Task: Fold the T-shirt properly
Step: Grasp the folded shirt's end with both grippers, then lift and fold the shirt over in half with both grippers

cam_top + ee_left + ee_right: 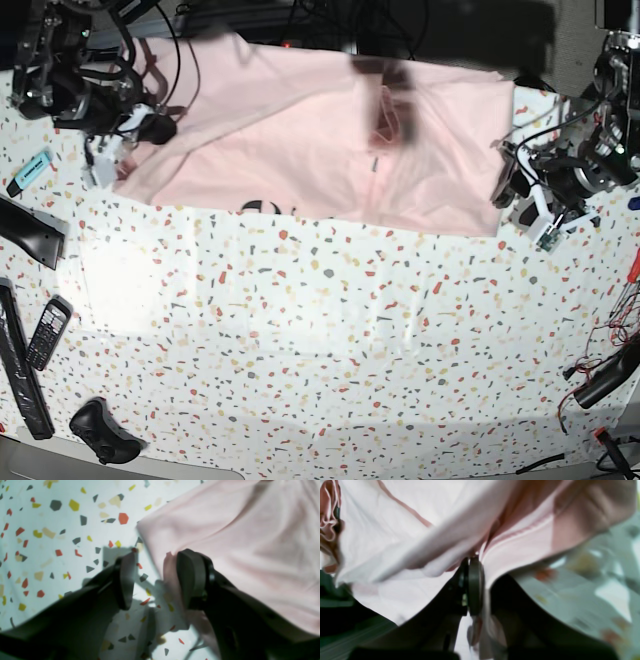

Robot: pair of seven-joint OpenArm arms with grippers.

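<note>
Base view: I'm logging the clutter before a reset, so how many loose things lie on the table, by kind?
T-shirt: 1
Phone handset: 1
Black controller: 1
Teal marker: 1
Long black bar: 1
Black angled piece: 1
Total: at least 6

The left gripper (pixel 155 580) has its two dark fingers (pixel 125 580) apart, with a clear gap between them. The finger on the right lies over the edge of the T-shirt (pixel 237 542); whether it touches the cloth I cannot tell. The pink cloth spreads ahead and to the right of it. Under the gap and to the left is the speckled table (pixel 50 542), with the fingers' shadow on it.
</note>
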